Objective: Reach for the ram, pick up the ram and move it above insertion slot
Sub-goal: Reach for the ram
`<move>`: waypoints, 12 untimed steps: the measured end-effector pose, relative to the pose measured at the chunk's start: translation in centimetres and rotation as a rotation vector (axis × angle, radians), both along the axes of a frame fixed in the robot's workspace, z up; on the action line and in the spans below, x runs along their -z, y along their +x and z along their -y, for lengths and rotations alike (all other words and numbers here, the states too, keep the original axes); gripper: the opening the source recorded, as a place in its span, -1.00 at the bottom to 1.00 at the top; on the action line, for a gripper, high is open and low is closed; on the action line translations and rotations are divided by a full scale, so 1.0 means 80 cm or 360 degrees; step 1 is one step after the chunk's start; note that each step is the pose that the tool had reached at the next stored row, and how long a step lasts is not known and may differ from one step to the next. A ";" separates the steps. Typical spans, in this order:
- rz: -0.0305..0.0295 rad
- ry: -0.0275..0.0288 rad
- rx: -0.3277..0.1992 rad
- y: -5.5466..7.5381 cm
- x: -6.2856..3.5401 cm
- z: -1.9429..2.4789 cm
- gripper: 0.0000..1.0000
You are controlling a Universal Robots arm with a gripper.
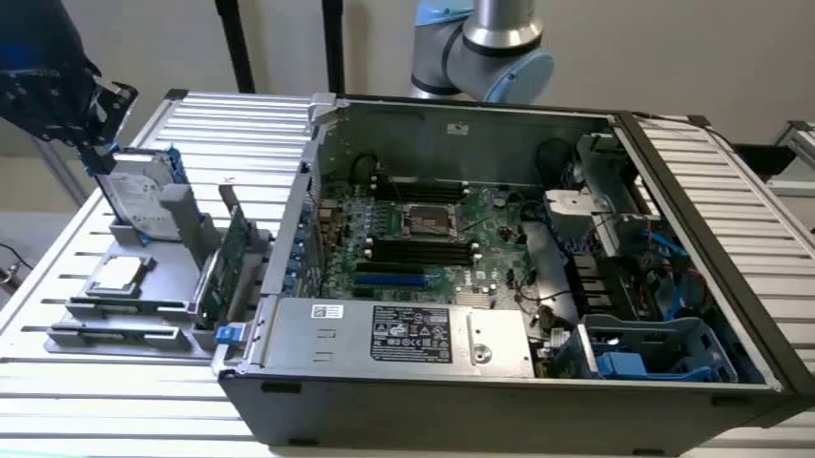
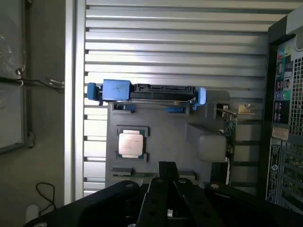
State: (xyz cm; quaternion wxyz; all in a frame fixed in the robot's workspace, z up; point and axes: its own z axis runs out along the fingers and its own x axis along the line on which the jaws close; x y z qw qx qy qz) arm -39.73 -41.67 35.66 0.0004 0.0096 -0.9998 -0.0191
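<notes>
My gripper (image 1: 92,153) hangs high over the grey parts fixture (image 1: 76,336) at the exterior view's left, near the top of the upright hard drive (image 1: 140,196). In the wrist view its fingers (image 2: 166,172) are pressed together with nothing between them. Just beyond them a thin strip stands on edge in the fixture, beside the processor chip (image 2: 131,143); this looks like the ram (image 2: 125,174), seen as a dark greenish line (image 1: 121,306) in the exterior view. The insertion slot (image 1: 421,250) is one of several parallel black sockets on the motherboard inside the open case.
The fixture also holds a processor chip (image 1: 117,274) and an upright green expansion card (image 1: 229,258), close to the case wall (image 1: 303,191). A blue-framed drive caddy (image 2: 147,92) lies further along the fixture. The arm's base (image 1: 491,48) rises behind the case. Cables and a power supply (image 1: 407,329) crowd the case.
</notes>
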 end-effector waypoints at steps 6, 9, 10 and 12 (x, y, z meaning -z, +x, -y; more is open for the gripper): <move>0.00000 -0.00001 0.0000 0.000 0.000 0.0000 -0.79; 0.00001 0.00000 0.0000 0.000 0.000 0.0000 -0.79; 0.00000 0.00000 0.0000 0.000 0.000 0.0000 -0.79; -0.00001 -0.00001 0.0000 0.000 0.000 0.0001 -0.79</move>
